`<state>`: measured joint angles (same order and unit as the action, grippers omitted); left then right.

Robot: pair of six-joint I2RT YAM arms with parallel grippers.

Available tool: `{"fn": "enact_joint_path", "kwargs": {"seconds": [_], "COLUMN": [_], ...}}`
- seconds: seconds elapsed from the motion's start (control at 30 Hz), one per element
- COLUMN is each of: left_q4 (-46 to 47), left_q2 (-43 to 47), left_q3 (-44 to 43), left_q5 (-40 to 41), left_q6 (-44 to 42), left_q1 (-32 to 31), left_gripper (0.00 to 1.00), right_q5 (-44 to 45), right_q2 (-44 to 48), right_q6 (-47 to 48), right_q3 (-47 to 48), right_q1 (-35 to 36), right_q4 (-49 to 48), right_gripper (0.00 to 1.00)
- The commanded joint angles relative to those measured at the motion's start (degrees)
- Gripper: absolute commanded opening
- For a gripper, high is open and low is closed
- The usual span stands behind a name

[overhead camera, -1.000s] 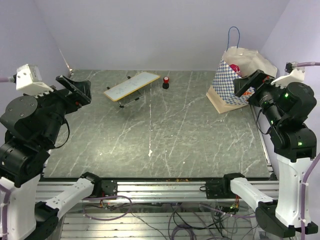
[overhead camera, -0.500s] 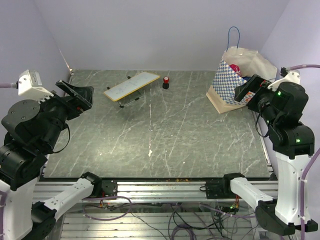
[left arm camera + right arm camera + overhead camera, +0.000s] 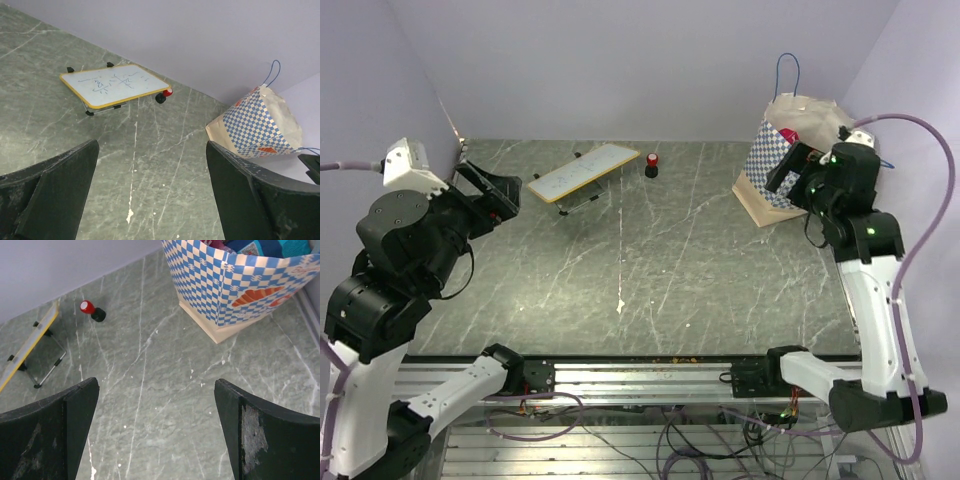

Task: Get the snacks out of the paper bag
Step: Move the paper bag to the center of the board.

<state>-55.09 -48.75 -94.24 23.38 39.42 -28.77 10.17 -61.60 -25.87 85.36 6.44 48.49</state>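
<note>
Blue-and-white checkered paper bag (image 3: 772, 172) sits at the far right of your green marbled table (image 3: 650, 270). Glossy blue and magenta snack packets (image 3: 260, 246) show in its open mouth. Your right gripper (image 3: 156, 405) hangs near the bag, jaws wide apart and empty. Your left gripper (image 3: 151, 170) is also spread and empty, well apart from the bag, on the left side.

The paper bag (image 3: 763, 165) sits on the tabletop (image 3: 670, 270) well off to the right of the white board (image 3: 582, 171), roughly level with it. It's got blue-and-white checks, orange-red logos low on the side, a cream lining and a blue cord handle sticking up. It's tipped away from the board, so the tan bottom shows. The mouth's open, with the snacks (image 3: 270, 246) inside, blue-teal and magenta packets peeking over the rim.
</note>
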Motion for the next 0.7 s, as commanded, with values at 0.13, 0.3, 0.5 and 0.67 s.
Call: {"fn": "enact_joint_path", "kwargs": {"seconds": [0.13, 0.3, 0.5, 0.67], "left_q4": [5.74, 11.23, 12.60, 15.22], "left_q2": [-5.26, -9.46, -17.71, -21.70], "left_q3": [-0.45, 1.69, -3.79, -5.69], "left_q5": [1.60, -1.47, 3.09, 5.24], "left_q6": [-7.89, -10.12, -17.66, -22.58], "left_q1": [-0.68, -0.77, -0.76, -0.33], "left_gripper": [1.00, 1.00, 1.00, 1.00], "right_q5": [0.78, 3.14, 3.31, 1.19], "right_q2": [-10.03, -20.33, -31.74, -42.11], "right_q6": [-0.82, 0.02, -0.56, -2.05], "right_q3": [-1.62, 3.43, 10.06, 20.36], "right_q1": [-0.32, -0.57, -3.27, -6.66], "right_q4": [-21.10, -29.64, -37.79, -38.48], "right_gripper": [1.00, 1.00, 1.00, 1.00]}}
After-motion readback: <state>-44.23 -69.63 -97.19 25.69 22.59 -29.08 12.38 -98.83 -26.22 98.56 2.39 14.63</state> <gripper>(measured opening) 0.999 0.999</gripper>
